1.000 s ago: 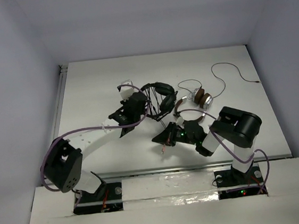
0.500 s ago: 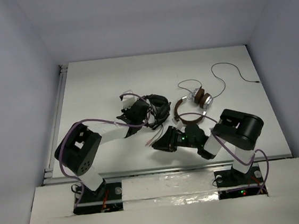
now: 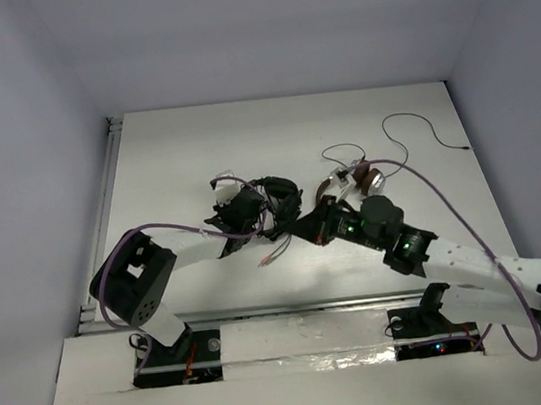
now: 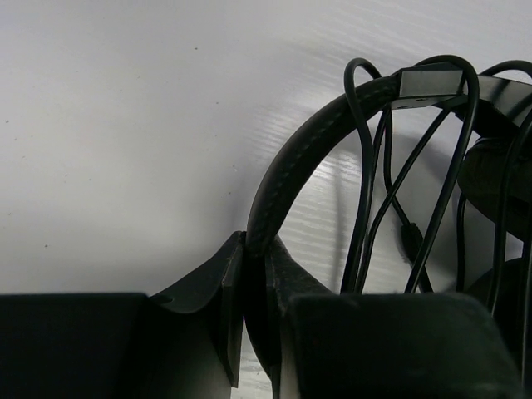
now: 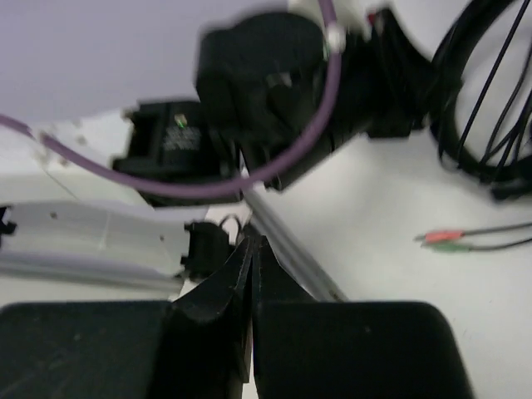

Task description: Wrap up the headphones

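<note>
Nearest the bases, our right gripper [image 5: 252,249] has its fingers pressed flat together, well above the table [image 3: 170,165], with its tips aimed at the left arm. Just past it lie the plugs [image 5: 440,239], one pink and one green, side by side on the white surface, each on a thin lead.

Further in, at mid-table, our left gripper [image 4: 253,249] pinches the headphones [image 3: 277,194] by the headband [image 4: 316,150], clamping near the middle of the band. From that pinch the band arcs up and away to the right in the wrist view. The cable [image 4: 370,191] hangs over it in several loose loops. A padded earcup [image 4: 499,179] sits at the far right end.

From above, the black bundle is small and tangled. Its long axis seems to run left to right, with the gripped end on the left and the earcups toward the right arm.

Beyond them, just beside the right arm's wrist, rest the brown-banded headphones [image 3: 350,180]
</note>
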You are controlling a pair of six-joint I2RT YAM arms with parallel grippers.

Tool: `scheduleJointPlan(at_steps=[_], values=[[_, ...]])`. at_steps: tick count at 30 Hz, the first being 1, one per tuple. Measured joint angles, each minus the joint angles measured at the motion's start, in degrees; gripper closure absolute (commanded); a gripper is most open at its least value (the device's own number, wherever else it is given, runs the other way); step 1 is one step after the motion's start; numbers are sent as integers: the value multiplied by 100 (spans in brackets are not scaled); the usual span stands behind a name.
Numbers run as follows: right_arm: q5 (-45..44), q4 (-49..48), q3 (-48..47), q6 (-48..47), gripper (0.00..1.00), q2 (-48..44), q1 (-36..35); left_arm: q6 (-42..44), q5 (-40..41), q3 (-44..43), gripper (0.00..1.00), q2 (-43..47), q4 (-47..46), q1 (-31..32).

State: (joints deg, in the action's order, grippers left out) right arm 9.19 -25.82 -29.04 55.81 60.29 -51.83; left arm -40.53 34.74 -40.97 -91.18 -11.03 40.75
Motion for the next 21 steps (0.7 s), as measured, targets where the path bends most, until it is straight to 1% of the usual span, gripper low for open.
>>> scheduleJointPlan(at_steps=[2,3,5,6,7,8,9,10,11,12,14,15,17,21], values=[[-437,785,-407,-382,100,-433,0,13,0,44,79,111,90,0],[-638,1134,-597,-570,100,-616,0,20,-4,68,69,192,120,0],[-1016,1753,-938,-892,100,-907,0,48,-4,118,59,398,205,0],[-1200,2055,-1099,-1054,100,-1047,0,68,-9,140,49,538,251,0],[-1386,2328,-1250,-1200,99,-1176,0,90,-9,170,45,710,284,0],[-1554,2544,-1364,-1318,89,-1300,0,96,-9,197,40,881,330,0],[-1731,2761,-1464,-1438,79,-1453,0,109,-15,212,31,1097,402,0],[-1928,2977,-1554,-1552,67,-1617,0,138,-13,216,28,1320,468,0],[-2087,3136,-1626,-1628,23,-1764,0,160,-20,216,25,1556,514,0],[-2286,3296,-1700,-1705,0,-1926,0,179,-26,216,19,1779,538,0],[-2664,3545,-1810,-1878,0,-2153,0,238,-48,216,17,2297,638,0],[-2802,3630,-1893,-1928,0,-2304,0,278,-66,216,7,2577,669,0],[-3101,3812,-2009,-2031,0,-2490,0,393,-149,216,1,3101,787,0],[-3427,4148,-2190,-2140,0,-2579,0,619,-380,157,1,4221,977,0]])
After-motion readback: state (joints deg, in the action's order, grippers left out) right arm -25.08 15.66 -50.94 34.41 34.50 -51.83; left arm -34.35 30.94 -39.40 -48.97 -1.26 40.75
